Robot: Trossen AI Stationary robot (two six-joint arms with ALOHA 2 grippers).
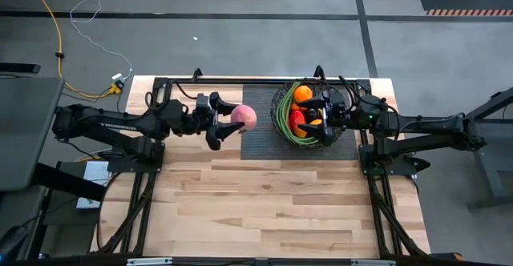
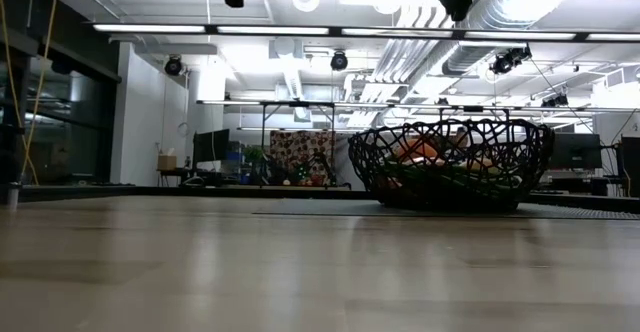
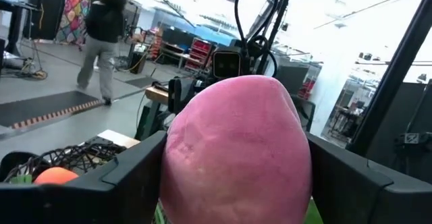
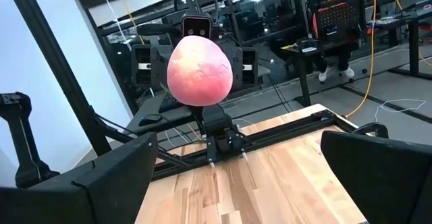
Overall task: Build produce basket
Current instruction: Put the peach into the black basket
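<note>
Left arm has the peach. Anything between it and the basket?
Yes. The left gripper holds the peach just beside the basket, but the open right gripper hangs over the basket's fruit, so it blocks a drop there.

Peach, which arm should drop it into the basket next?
Right, after taking it from the left gripper. The left gripper already holds the pink peach off the table, just beside the basket. The right gripper is open and empty, hovering over the basket.
</note>
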